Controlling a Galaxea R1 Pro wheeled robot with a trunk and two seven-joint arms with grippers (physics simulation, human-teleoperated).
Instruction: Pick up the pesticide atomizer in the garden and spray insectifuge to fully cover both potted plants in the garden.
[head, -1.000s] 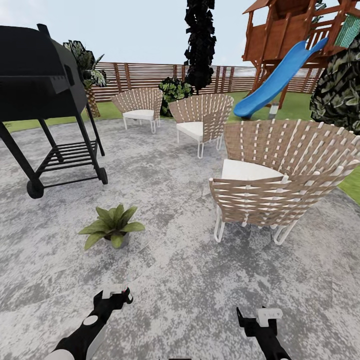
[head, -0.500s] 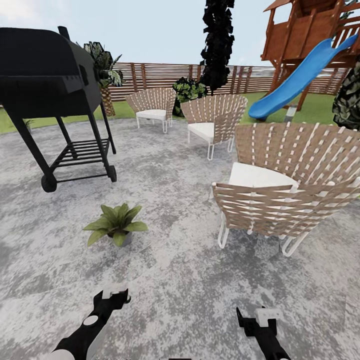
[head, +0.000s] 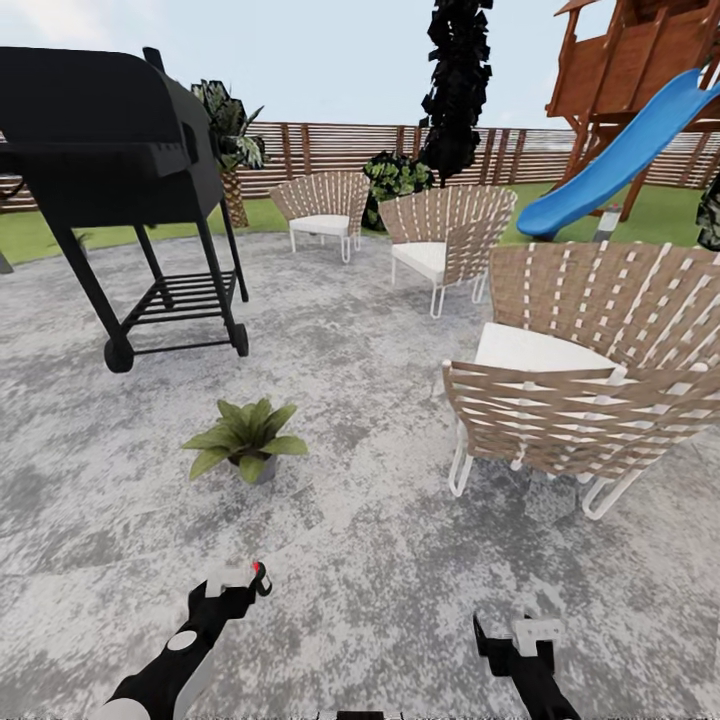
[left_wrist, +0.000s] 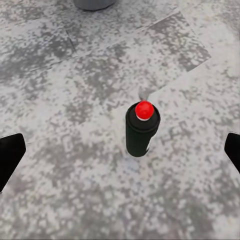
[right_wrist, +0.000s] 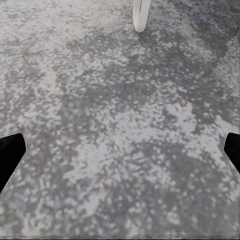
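I've got the pesticide atomizer standing upright on the mottled grey patio, a little right of centre between the fingers of my left gripper in the left wrist view, a dark bottle with a red dot on its cap. From the head view I only catch that red cap peeking just past the gripper, so the bottle sits right in front of the left arm, close to the robot's base. The left fingers are spread wide with the bottle untouched between them, which I judge is my line-up for closing on it. The right gripper hangs over bare paving; its fingers are also splayed apart and hold nothing, kept out of the way since the left arm has the better reach

One potted plant sits on the paving a little beyond the left gripper, near enough that I could spray it once the bottle is in hand. Further out stand the black grill on the left and a woven chair on the right, with the slatted fence behind
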